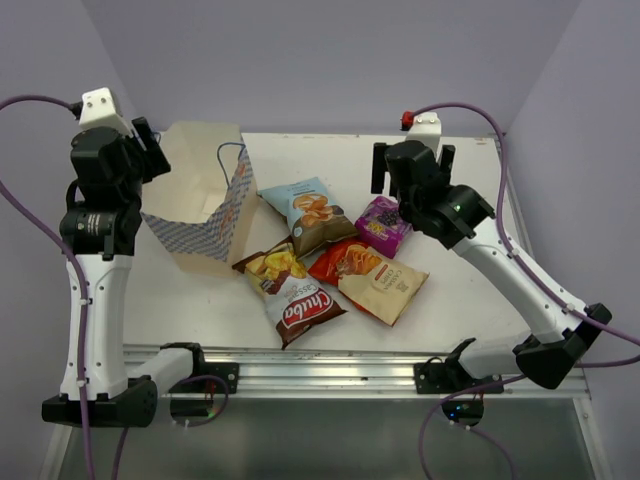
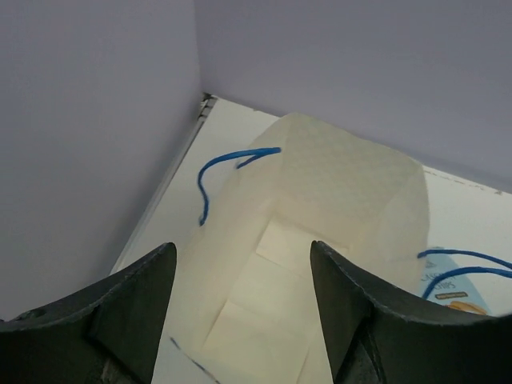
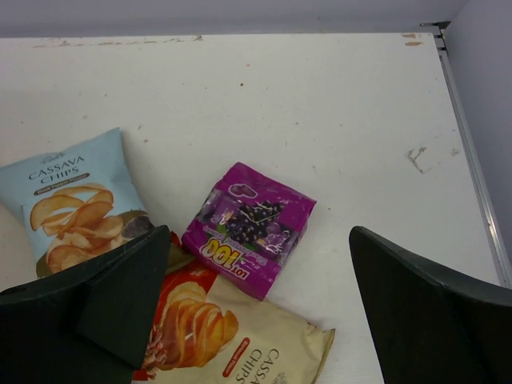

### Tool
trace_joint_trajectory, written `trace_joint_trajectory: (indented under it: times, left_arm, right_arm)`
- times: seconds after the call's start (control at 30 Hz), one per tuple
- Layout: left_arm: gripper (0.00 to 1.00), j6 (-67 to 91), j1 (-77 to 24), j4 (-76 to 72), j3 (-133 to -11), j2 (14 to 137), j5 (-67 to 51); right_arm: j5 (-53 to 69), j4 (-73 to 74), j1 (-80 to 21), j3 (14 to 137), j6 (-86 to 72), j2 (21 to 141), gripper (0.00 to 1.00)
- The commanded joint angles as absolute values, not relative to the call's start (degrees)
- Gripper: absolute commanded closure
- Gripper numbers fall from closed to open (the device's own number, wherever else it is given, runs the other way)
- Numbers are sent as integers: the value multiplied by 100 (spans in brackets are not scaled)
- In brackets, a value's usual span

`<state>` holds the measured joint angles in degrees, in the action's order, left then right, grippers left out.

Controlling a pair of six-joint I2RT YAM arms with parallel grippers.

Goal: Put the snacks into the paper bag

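Observation:
The paper bag (image 1: 205,215) stands open at the left, zigzag outside, cream inside, with nothing in it in the left wrist view (image 2: 320,184). My left gripper (image 1: 152,150) is open and empty above the bag's mouth (image 2: 242,244). Four packets lie on the table to the bag's right: the light blue chip bag (image 1: 310,212) (image 3: 76,200), the purple packet (image 1: 383,224) (image 3: 250,228), the red-and-cream chip bag (image 1: 368,278) (image 3: 240,336) and the brown-and-dark-red chip bag (image 1: 290,290). My right gripper (image 1: 413,165) (image 3: 260,232) is open and empty, above the purple packet.
The bag's blue string handles (image 2: 232,160) hang over its rim. The walls stand close behind the table, and its back right corner (image 3: 436,32) has a metal edge. The packets overlap one another at their edges.

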<state>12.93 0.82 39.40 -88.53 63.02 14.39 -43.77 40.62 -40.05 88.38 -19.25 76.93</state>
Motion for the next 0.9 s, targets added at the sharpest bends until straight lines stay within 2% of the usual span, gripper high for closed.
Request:
trace_joint_trajectory:
  times: [0.0, 0.1, 0.27, 0.7, 0.73, 0.83, 0.87]
  left_arm:
    - [27, 1459, 62, 4455, -8789, 6346, 2688]
    - [31, 1477, 62, 4632, -8351, 6285, 3005]
    - [41, 1433, 96, 4457, -7612, 6144, 2647]
    - [52, 1318, 431, 4149, -6786, 6056, 2566]
    - [58, 1318, 448, 4122, -6759, 6038, 2558]
    - [66, 1318, 475, 4035, -6697, 6003, 2391]
    - [72, 1344, 492, 3982, -6697, 5986, 2286]
  right_arm:
    - [-4377, 3823, -3990, 9000, -1881, 7585, 1]
    - [-4237, 3823, -3990, 9035, -1855, 7690, 1]
    - [-4052, 3832, -3990, 9141, -1863, 7805, 1]
    - [-3534, 3700, -3990, 8833, -1802, 7813, 1]
    - [-3438, 3700, -3990, 8824, -1784, 7866, 2]
    - [-3016, 3770, -3990, 8815, -1740, 8190, 2]
    - [-2928, 3892, -3990, 8833, -1732, 8305, 1]
